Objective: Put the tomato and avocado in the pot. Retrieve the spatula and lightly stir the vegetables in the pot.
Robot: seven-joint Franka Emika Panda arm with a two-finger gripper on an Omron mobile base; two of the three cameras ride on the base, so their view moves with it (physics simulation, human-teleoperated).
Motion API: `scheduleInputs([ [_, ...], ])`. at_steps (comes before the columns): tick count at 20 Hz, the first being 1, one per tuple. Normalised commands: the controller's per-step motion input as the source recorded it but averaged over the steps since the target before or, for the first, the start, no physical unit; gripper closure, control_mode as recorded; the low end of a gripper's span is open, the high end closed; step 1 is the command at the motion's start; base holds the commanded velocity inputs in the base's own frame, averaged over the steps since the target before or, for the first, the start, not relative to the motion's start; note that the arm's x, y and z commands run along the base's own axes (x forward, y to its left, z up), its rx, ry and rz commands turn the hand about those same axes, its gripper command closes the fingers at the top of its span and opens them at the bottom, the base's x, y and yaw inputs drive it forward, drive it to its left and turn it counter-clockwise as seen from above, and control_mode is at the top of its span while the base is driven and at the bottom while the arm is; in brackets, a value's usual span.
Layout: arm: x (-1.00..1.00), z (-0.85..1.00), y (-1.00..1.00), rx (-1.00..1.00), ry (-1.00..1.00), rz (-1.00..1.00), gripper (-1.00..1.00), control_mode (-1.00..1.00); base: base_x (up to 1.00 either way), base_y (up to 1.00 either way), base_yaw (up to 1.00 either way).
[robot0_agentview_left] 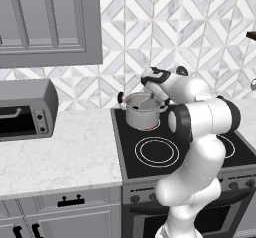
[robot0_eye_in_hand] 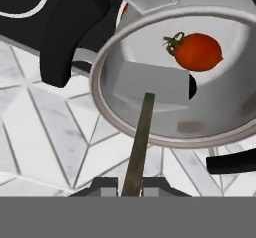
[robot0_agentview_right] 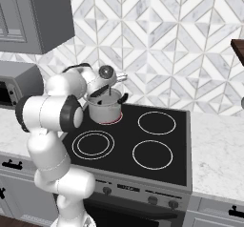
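The gripper (robot0_eye_in_hand: 131,186) is clamped on the far end of the spatula's (robot0_eye_in_hand: 140,132) thin dark handle, its flat grey blade down inside the pot (robot0_agentview_left: 142,111) on the stove's (robot0_agentview_left: 150,167) rear left burner. The tomato (robot0_eye_in_hand: 198,51) lies on the pot's bottom just beside the blade. The spatula looks stiff and light, though held so far back its blade would likely swing wide; the tomato seems smooth and prone to roll.
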Motion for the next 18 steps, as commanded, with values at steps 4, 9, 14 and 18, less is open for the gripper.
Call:
scheduleInputs([
  [4,0.09,0.00,0.00,0.01,-0.24,0.01,1.00,-1.00,0.00,0.00,0.00],
  [9,-0.18,0.00,0.02,0.00,-0.06,0.01,1.00,-1.00,0.00,0.00,0.00],
  [14,-0.32,0.03,0.10,0.00,0.03,0.00,1.00,-1.00,0.00,0.00,0.00],
  [18,-0.08,0.37,0.05,0.01,0.07,0.00,1.00,-1.00,0.00,0.00,0.00],
])
